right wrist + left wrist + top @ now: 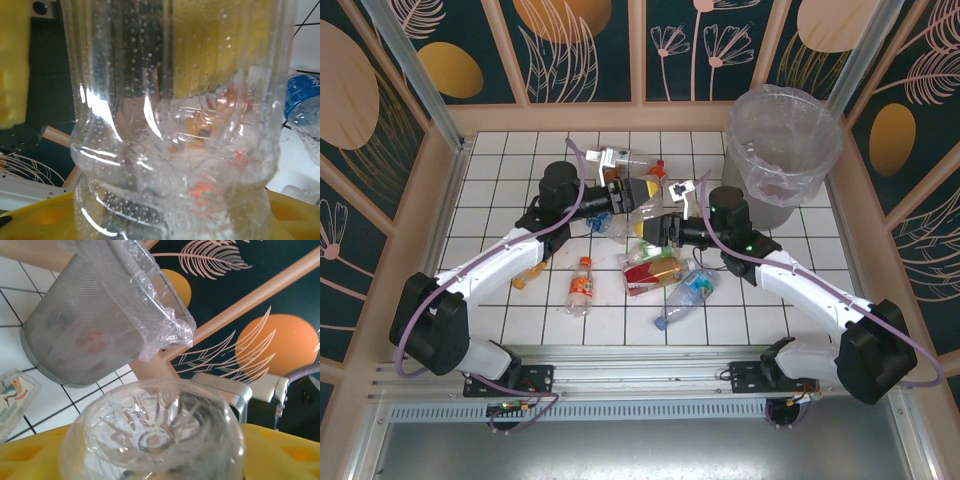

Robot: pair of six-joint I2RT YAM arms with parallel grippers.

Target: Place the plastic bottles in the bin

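A clear plastic bottle (642, 213) hangs above the middle of the tiled table between my two grippers. My left gripper (616, 218) is on its left, jaws spread wide, with the bottle's ribbed base (155, 435) between the yellow fingers (30, 455). My right gripper (666, 228) is on the bottle's right side and is closed round the body (175, 125), which sits down between its yellow fingers (40, 220). The grey bin (775, 205), lined with a crinkled clear bag, stands at the far right, and its mesh wall (80, 330) faces the left wrist.
Loose bottles lie below the grippers: one with an orange label (581, 285), a crushed red and gold one (653, 270), a blue-labelled one (688, 295) (302, 115). Another bottle (630, 160) lies at the back. Wooden walls ring the table.
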